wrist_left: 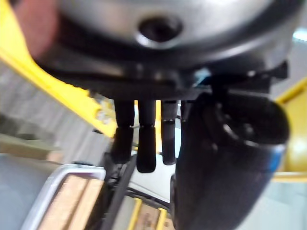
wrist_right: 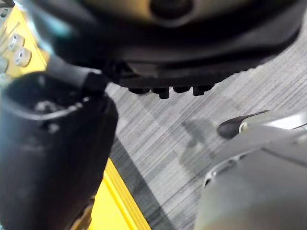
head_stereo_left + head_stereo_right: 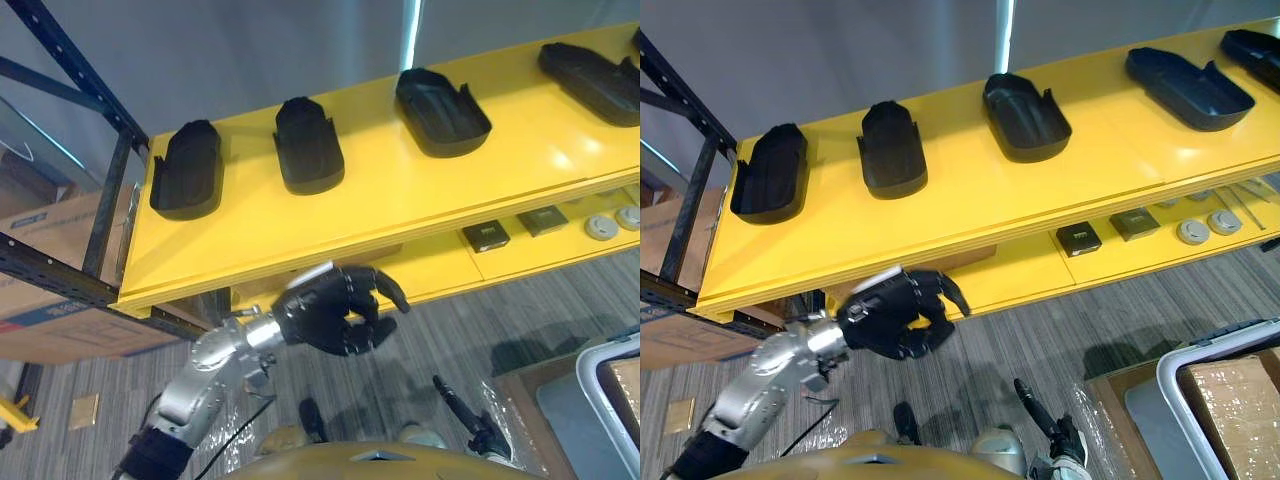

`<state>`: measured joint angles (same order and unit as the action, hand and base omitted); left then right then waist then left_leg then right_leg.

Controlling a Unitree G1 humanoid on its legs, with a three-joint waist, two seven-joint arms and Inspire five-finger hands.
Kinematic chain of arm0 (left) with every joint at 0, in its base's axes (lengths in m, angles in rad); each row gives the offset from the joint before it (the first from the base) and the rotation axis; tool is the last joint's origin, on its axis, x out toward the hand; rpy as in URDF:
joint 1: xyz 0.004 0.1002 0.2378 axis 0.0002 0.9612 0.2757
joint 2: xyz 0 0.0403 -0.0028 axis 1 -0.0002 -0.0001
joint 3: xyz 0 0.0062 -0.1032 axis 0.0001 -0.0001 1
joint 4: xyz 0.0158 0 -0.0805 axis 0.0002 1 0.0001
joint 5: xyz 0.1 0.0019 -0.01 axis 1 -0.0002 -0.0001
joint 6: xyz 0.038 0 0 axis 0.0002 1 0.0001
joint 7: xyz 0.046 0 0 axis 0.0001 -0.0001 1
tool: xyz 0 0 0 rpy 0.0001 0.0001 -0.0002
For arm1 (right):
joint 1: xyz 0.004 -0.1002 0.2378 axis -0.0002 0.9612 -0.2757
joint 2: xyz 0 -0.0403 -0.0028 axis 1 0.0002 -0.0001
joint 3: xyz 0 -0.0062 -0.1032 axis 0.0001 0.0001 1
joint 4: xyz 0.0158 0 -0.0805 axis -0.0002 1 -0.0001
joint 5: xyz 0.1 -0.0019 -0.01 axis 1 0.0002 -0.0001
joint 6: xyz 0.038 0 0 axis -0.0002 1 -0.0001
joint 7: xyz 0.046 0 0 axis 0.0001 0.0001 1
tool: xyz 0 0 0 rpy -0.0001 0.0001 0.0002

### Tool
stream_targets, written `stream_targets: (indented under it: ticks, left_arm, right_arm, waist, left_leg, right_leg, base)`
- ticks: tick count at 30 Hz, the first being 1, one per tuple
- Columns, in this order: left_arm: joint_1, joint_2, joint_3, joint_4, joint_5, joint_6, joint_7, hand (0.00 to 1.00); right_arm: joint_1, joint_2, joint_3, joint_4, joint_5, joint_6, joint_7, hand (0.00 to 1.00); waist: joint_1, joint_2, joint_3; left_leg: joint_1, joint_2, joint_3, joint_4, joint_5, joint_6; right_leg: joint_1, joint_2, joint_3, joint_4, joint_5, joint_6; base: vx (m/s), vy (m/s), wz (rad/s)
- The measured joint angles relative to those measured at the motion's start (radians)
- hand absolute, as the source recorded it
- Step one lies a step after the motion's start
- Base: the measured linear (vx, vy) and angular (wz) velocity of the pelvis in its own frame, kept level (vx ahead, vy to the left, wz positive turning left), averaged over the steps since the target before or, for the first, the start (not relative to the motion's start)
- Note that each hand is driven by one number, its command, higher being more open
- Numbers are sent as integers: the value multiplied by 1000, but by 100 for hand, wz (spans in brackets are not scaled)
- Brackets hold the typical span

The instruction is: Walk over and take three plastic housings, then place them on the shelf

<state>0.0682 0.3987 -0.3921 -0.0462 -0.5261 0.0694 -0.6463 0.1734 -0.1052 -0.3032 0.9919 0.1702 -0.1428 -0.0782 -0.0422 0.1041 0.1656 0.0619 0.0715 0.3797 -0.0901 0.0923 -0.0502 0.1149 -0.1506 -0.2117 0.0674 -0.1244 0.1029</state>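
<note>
Inspection at the rack: my left hand [image 3: 325,312] hangs just below the front edge of the yellow shelf [image 3: 330,225], fingers half curled toward the thumb and holding nothing. My right hand [image 2: 53,143] is low over the carpet [image 3: 420,350], near a grey-rimmed bin [image 3: 1215,346]; it is released. Five black housings [image 3: 308,147] lie in a row on the shelf's top, each apart from the next, the leftmost housing [image 3: 187,170] close to the shelf's end by the black post [image 3: 112,200]. I judge the placing step to be at or near completion, with this hand free for a further fetch or a final check. To do it well, any rise of the hand should begin out from under the shelf, so the knuckles do not catch the front lip, and any further housing should come in flat over that lip. Open room: a broad bare strip runs along the front of the shelf, with gaps between neighbouring housings. Constraints: the post on the left, a lower shelf [image 3: 440,265] carrying small parts directly behind the hand, and the bin on the right.
</note>
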Motion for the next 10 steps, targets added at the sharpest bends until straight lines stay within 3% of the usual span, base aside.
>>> stream_targets:
  ticks: [3, 7, 10]
  left_arm:
    - [3, -11, -6, 195, 95, 46, 97, 100]
    - [26, -10, -3, 356, 272, 50, 182, 100]
    - [54, -20, 8, 459, 423, 70, 246, 100]
  right_arm:
    - [-10, -11, 30, 24, 0, 3, 0, 100]
    - [-9, -10, 41, 38, 1, 31, 0, 100]
    - [-24, 1, 55, 56, 1, 57, 0, 100]
  waist:
    - [-1, -7, -9]
    - [14, -42, -20]
    - [15, -83, -24]
  left_leg:
    - [-1, 10, -2, 0, 3, -1]
    - [-14, 5, -32, 0, 4, -2]
    - [-14, -1, -45, 0, 4, -3]
  right_leg:
    - [8, 11, -8, -21, 6, -4]
    - [23, 9, -48, -39, 9, 0]
    - [43, 7, -67, -53, 13, 5]
  base:
    - [-48, -11, 2]
    - [10, -7, 24]
    - [64, 1, 17]
